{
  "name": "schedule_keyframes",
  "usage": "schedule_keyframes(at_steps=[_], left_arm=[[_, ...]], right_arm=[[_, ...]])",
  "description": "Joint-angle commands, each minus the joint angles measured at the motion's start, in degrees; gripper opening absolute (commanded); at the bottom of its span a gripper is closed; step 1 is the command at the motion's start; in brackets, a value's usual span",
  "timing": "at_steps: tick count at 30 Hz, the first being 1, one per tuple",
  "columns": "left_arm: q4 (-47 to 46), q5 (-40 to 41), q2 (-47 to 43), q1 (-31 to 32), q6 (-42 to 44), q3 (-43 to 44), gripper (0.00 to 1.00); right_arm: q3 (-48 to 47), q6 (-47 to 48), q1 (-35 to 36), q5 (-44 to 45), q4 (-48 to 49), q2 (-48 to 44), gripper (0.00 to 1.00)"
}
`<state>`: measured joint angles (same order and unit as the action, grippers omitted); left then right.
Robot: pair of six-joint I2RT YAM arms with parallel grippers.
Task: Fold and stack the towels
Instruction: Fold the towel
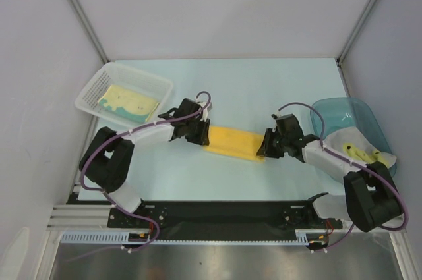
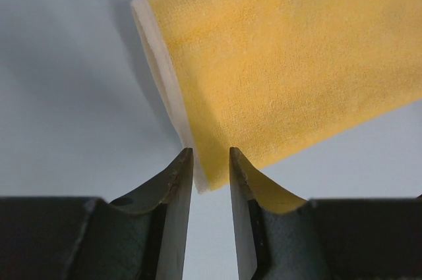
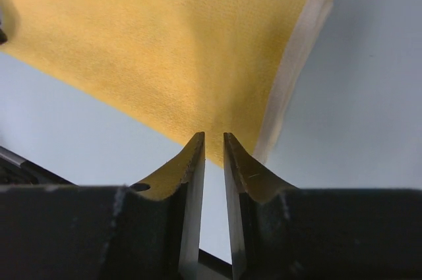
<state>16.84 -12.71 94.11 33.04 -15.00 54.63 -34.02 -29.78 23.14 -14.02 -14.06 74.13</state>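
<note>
The olive-yellow towel (image 1: 234, 141) lies folded mid-table (image 1: 264, 89) between the left gripper (image 2: 211, 161) and right gripper (image 3: 213, 141), whose narrowly parted jaws may or may not pinch its ends, while stacking looks undone: a teal-and-yellow towel (image 1: 128, 101) sits in the white basket (image 1: 89, 92) and a pale towel (image 1: 353, 148) drapes the blue tub (image 1: 359, 112).

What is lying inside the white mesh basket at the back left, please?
A pale yellow towel with teal patches lies flat in the basket. Anything beneath the towel is covered and cannot be seen.

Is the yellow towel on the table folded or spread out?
Folded: the yellow towel lies as a narrow strip, with doubled layers showing at its white-trimmed end.
</note>
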Motion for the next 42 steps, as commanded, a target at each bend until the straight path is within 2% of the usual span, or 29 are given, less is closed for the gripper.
schedule_keyframes(at_steps=[1, 4, 10, 16, 21, 25, 26, 29, 36, 42], left_arm=[[-0.3, 2.8, -0.6, 0.1, -0.5, 3.2, 0.34], [1.0, 5.1, 0.5, 0.1, -0.6, 3.9, 0.34], [0.6, 8.1, 1.1, 0.1, -3.0, 1.5, 0.34], [1.9, 10.9, -1.9, 0.1, -8.2, -1.3, 0.34], [6.3, 17.7, -6.9, 0.1, -9.2, 0.6, 0.36], [4.8, 11.2, -10.3, 0.4, -7.4, 5.2, 0.37], [2.4, 6.2, -10.5, 0.6, -7.4, 5.3, 0.37], [-1.4, 0.2, -10.6, 1.2, -8.7, 2.7, 0.37], [-6.3, 2.4, -5.2, 1.3, -9.3, -2.9, 0.36], [-3.4, 7.3, -3.2, 1.1, -9.9, -2.0, 0.36]], right_arm=[[-2.8, 0.0, -0.1, -0.8, 0.8, -3.3, 0.22], [-1.2, -0.8, -0.1, -3.6, 2.8, -3.1, 0.21], [6.4, -3.0, -0.4, -2.2, 8.8, -1.2, 0.21], [1.4, 0.2, -2.2, -0.4, 3.8, -2.3, 0.22], [-2.7, 3.2, -5.7, -5.3, -0.4, -5.6, 0.24], [-4.6, 3.5, -8.4, -8.0, 0.6, -4.8, 0.24], [-4.5, 3.3, -8.8, -9.2, 1.4, -3.6, 0.23], [-4.4, 3.4, -11.0, -10.1, 4.8, -0.7, 0.23], [-6.1, 7.9, -14.1, -9.0, 10.1, 10.8, 0.23], [-9.0, 10.4, -14.3, -6.9, 7.1, 13.6, 0.23]])
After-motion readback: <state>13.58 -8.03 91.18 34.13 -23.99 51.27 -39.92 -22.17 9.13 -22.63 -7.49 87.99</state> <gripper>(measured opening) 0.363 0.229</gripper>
